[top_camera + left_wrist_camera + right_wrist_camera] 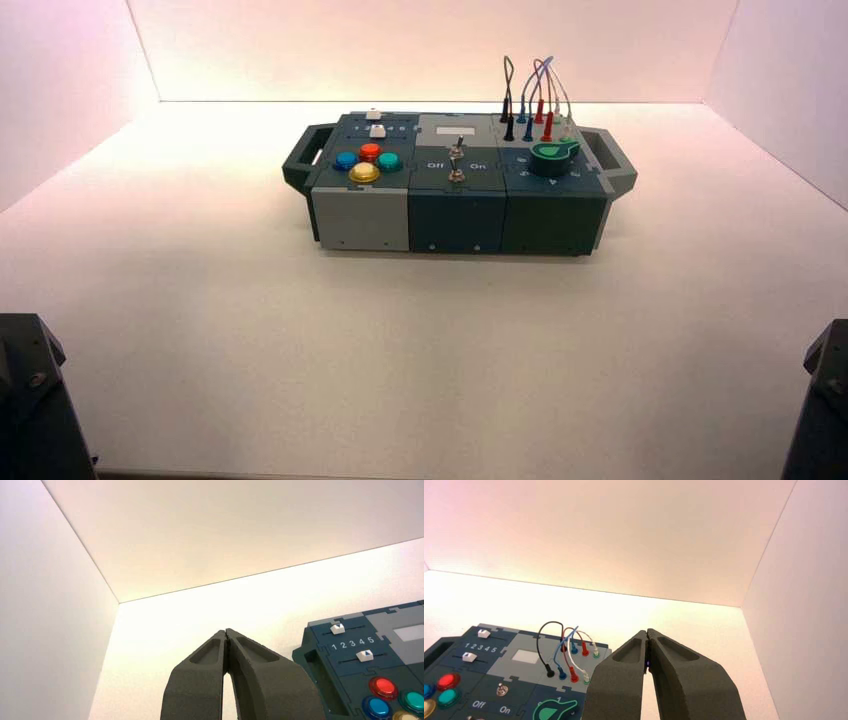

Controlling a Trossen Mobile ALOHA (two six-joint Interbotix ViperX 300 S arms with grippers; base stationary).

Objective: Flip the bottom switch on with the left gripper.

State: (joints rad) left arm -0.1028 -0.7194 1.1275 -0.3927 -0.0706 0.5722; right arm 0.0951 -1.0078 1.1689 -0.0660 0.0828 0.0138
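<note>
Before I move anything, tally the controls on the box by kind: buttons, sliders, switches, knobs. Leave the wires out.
Buttons: 4
Sliders: 2
Switches: 2
Knob: 1
Total: 9

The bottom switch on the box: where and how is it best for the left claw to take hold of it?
Probably by the upright metal lever of the bottom switch, from above: it is tiny and stands up from a round base near the panel's front edge, while the twin toggle stands just behind.
</note>
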